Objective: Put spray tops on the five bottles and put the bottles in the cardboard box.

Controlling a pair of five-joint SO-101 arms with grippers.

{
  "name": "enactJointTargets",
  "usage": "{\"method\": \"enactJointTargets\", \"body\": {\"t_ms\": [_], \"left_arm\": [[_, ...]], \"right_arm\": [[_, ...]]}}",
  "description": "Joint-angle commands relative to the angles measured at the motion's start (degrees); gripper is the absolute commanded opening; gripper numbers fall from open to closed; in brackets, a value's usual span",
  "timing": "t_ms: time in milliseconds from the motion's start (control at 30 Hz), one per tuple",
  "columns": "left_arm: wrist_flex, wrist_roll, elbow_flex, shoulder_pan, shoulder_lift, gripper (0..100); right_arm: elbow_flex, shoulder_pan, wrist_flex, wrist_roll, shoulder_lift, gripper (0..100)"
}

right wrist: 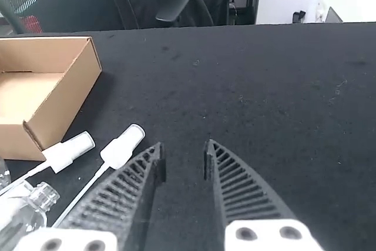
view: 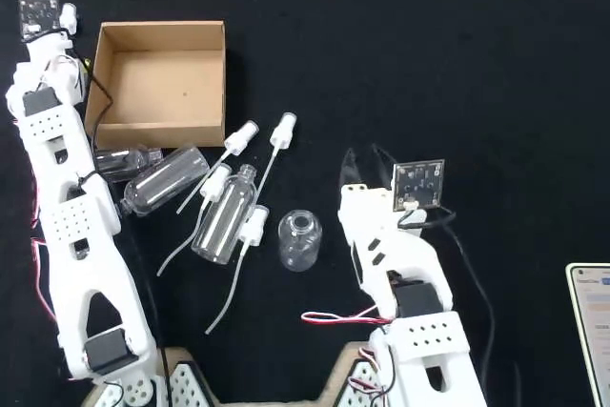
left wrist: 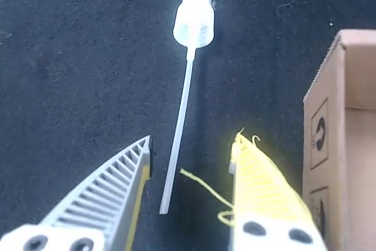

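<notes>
My left gripper (left wrist: 192, 144) is open, low over the black cloth, beside the cardboard box (left wrist: 343, 121). A white spray top (left wrist: 192, 19) lies ahead of it, and its thin tube runs back between the two fingers. The box (view: 162, 132) is empty. Three clear bottles (view: 167, 178) (view: 227, 212) (view: 119, 161) lie just in front of it, and a short one (view: 299, 238) stands upright. Several spray tops (view: 243, 135) (view: 283, 131) lie among them. My right gripper (view: 367, 164) (right wrist: 183, 157) is open and holds nothing, to the right of the pile.
The left arm (view: 71, 226) stretches along the table's left edge, over the bottle nearest the box. A phone-like screen (view: 591, 321) lies at the right edge. Black cloth covers the table's right and far parts. A chair stands behind the table.
</notes>
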Motion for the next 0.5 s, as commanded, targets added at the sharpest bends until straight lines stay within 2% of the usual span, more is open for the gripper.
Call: {"method": "enactJointTargets", "body": {"t_ms": [0,200,400,467], "left_arm": [[-1.23,-0.09,-2.77,-0.04,-4.84,21],[-1.32,-0.09,-2.86,-0.04,-5.19,21],[-1.41,-0.18,-2.95,-0.04,-6.07,9],[-1.14,-0.18,-2.77,-0.04,-6.77,9]], "right_arm": [[-0.48,-0.62,-1.49,0.53,-1.27,11.4],[-0.48,-0.62,-1.49,0.53,-1.27,11.4],[-0.48,-0.62,-1.49,0.53,-1.27,11.4],[-0.48,-0.62,-1.49,0.53,-1.27,11.4]]}}
